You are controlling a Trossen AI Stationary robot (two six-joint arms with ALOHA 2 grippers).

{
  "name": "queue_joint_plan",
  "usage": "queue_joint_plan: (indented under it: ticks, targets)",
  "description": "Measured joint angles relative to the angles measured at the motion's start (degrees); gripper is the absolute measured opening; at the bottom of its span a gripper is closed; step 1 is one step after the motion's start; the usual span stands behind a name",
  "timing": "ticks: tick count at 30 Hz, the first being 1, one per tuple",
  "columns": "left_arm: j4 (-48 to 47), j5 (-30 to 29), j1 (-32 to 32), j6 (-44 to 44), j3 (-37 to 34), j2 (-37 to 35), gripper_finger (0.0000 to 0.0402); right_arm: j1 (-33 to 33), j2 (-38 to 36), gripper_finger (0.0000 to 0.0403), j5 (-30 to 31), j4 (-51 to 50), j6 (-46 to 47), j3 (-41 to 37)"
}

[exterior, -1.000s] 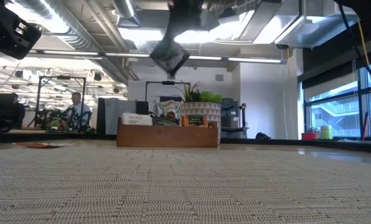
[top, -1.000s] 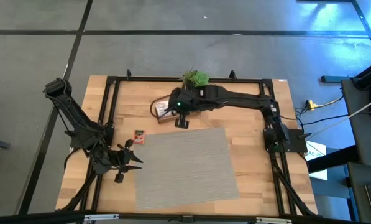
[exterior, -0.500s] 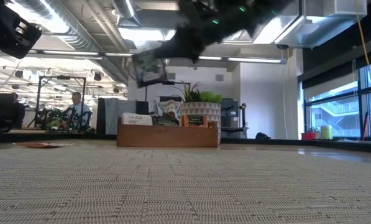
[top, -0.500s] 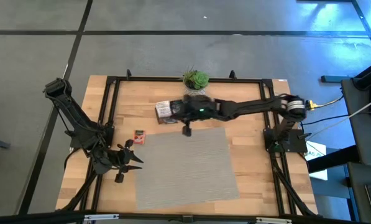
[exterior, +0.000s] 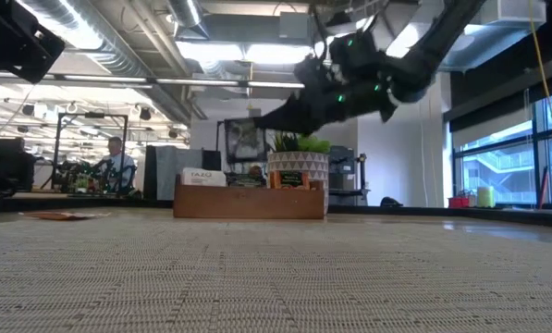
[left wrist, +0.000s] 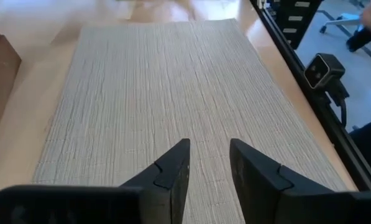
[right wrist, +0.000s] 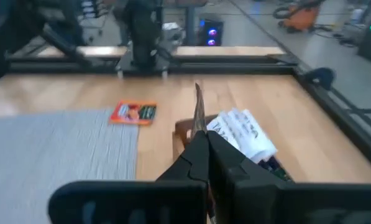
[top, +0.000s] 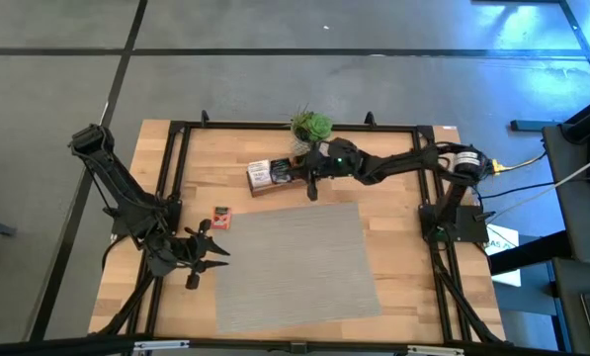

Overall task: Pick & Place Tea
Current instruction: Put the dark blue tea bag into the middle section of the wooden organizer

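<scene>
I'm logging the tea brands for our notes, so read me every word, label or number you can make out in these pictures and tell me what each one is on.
"TAZO": on the white box standing in the wooden tray, low view.
White packet in the tray, right wrist view: dark print, too blurred to read.
Orange packet on the table: print too small to read.
Packet in the right gripper: seen edge-on, nothing readable.

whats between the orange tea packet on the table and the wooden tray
Only bare light wooden tabletop separates the flat orange-red tea packet from the long brown wooden tray, seen in the high view.
</scene>
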Motion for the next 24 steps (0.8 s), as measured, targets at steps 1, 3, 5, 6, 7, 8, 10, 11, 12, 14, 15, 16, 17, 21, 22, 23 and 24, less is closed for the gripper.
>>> queue_joint_plan:
  ticks: [1,3,5,6,7,8,10,11,12,14,15,16,17,21,22,23,24]
  targets:
    - [0.13,-0.18,0.0,0.0,0.0,-0.02,0.0111,-0.59,1.5,0.0,-1.73,0.61,-1.16,0.41]
    - [0.15,-0.31,0.0,0.0,0.0,0.0,0.011,-1.57,4.01,0.0,-4.37,0.99,-3.51,1.85]
    - [0.28,-0.26,0.0,-0.01,0.0,0.0,0.0109,-2.59,5.85,0.0,-5.65,0.38,-4.66,2.72]
    - [0.53,-0.26,0.0,-0.01,0.0,-0.01,0.0108,-2.96,6.77,0.0,-5.69,0.41,-4.91,3.07]
    - [0.88,-0.26,0.0,-0.01,0.0,0.0,0.0108,-3.31,7.43,0.0,-5.71,0.25,-5.2,3.14]
    - [1.09,-0.26,-0.02,-0.05,0.0,0.0,0.0107,-3.61,8.02,0.0,-5.86,0.19,-5.83,3.41]
    - [1.09,-0.22,-0.02,-0.16,0.0,0.0,0.0108,-3.98,8.3,0.0,-6.76,0.18,-7.64,3.79]
    - [1.11,-0.22,0.0,-0.17,0.0,0.0,0.0109,-4.14,8.3,0.0,-6.76,0.26,-8.03,3.9]
    - [1.09,-0.22,-0.02,-0.15,0.0,0.0,0.0109,-4.29,8.28,0.0,-6.8,0.26,-8.17,3.93]
    - [1.1,-0.25,-0.01,-0.15,0.0,0.0,0.0111,-4.84,7.91,0.0,-7.61,0.04,-8.07,3.93]
    - [1.09,-0.32,-0.01,-0.15,0.0,0.0,0.0111,-5.12,7.76,0.0,-7.84,0.25,-8.08,3.93]
    - [1.08,-0.35,-0.02,-0.15,0.0,0.0,0.0111,-5.47,7.71,0.0,-8.01,0.41,-8.1,3.93]
    - [1.09,-0.38,-0.01,-0.15,0.0,0.0,0.0111,-5.83,7.71,0.0,-8.08,0.31,-8.24,3.93]
    - [1.05,-0.57,-0.01,-0.1,0.0,-0.01,0.0108,-6.59,7.95,0.0,-8.24,-0.43,-8.55,4.02]
    - [1.05,-0.66,0.0,-0.11,0.0,0.0,0.0107,-6.61,8.07,0.0,-8.24,-0.71,-8.68,4.06]
    - [1.05,-0.75,-0.02,-0.11,0.0,0.0,0.0107,-6.61,8.38,0.0,-8.2,-1.05,-9.13,4.08]
    - [1.05,-0.74,-0.02,-0.11,0.0,0.0,0.0107,-6.61,8.74,0.0,-8.12,-0.97,-9.72,4.12]
